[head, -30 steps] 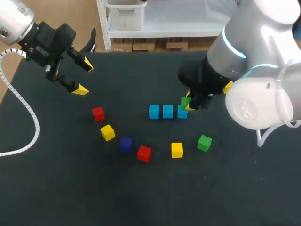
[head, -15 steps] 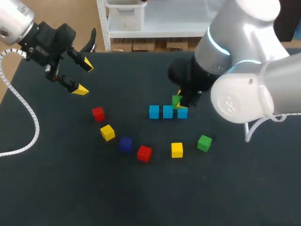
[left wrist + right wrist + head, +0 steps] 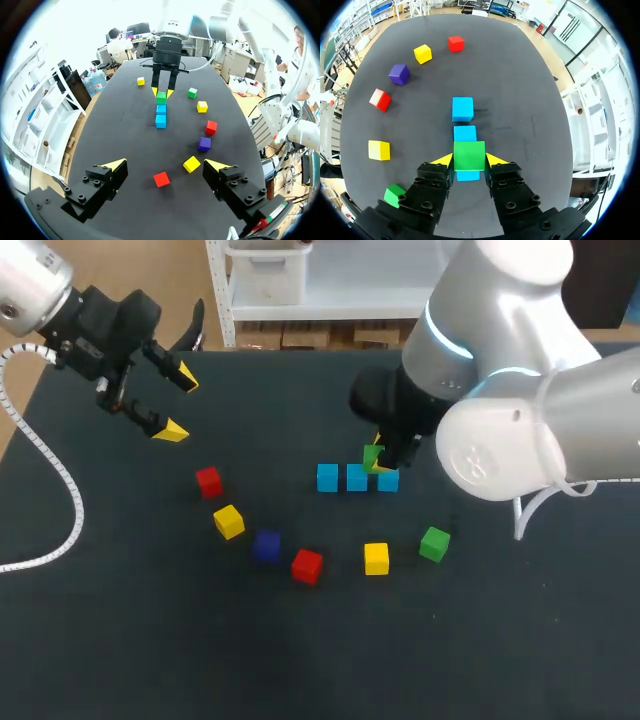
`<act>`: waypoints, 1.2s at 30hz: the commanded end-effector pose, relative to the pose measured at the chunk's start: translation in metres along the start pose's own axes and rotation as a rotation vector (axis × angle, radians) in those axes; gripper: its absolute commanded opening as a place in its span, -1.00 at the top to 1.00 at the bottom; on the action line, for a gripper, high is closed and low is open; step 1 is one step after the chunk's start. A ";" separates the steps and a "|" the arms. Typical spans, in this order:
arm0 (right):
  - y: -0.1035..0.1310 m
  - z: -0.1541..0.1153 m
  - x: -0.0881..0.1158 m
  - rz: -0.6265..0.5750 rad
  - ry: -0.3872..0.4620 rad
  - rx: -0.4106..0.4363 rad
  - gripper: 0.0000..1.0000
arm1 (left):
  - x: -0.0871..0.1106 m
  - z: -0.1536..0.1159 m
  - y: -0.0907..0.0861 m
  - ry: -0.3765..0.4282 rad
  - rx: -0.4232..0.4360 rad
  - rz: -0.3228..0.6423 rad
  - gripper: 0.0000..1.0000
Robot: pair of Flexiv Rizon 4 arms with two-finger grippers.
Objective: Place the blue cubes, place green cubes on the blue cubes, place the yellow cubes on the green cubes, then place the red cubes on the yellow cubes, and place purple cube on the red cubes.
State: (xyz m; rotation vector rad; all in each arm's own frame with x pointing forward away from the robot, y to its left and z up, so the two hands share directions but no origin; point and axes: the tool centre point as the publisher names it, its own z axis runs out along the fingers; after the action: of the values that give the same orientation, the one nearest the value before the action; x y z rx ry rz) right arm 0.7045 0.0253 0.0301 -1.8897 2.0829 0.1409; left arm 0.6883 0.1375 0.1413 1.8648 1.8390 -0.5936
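**Two arms over a dark surface (image 3: 500,640) with coloured cubes.** The right gripper (image 3: 378,460) hangs over the right end of a straight row of three blue cubes (image 3: 357,478). Its fingers (image 3: 496,160) are narrowed onto a green cube (image 3: 469,155), with one yellow tip against each of two opposite sides. This green cube sits above the row, over the end blue cube and the seam to the middle one. Whether it rests on them cannot be told. Six loose cubes lie in a shallow arc on the near side of the row, all apart from one another. From left to right they are a red cube (image 3: 208,481), a yellow cube (image 3: 228,521), the purple cube (image 3: 266,546), a second red cube (image 3: 307,566), a second yellow cube (image 3: 376,558) and a second green cube (image 3: 434,543). The left gripper (image 3: 180,404) is raised near the surface's far left corner, well apart from every cube. Its fingers (image 3: 116,165) are spread wide and hold nothing.
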 end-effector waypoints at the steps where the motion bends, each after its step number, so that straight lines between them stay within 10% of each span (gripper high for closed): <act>1: 0.000 0.000 0.001 0.002 0.003 0.000 1.00 | 0.001 0.000 0.000 -0.003 -0.001 0.003 -1.00; 36: 0.000 0.005 -0.001 -0.006 -0.006 -0.022 1.00 | 0.001 0.000 0.000 -0.003 -0.001 0.003 -1.00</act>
State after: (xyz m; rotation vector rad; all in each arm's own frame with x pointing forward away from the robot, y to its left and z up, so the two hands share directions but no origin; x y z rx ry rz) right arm 0.7047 0.0277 0.0257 -1.9030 2.0809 0.1607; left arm 0.6883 0.1375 0.1413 1.8648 1.8390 -0.5936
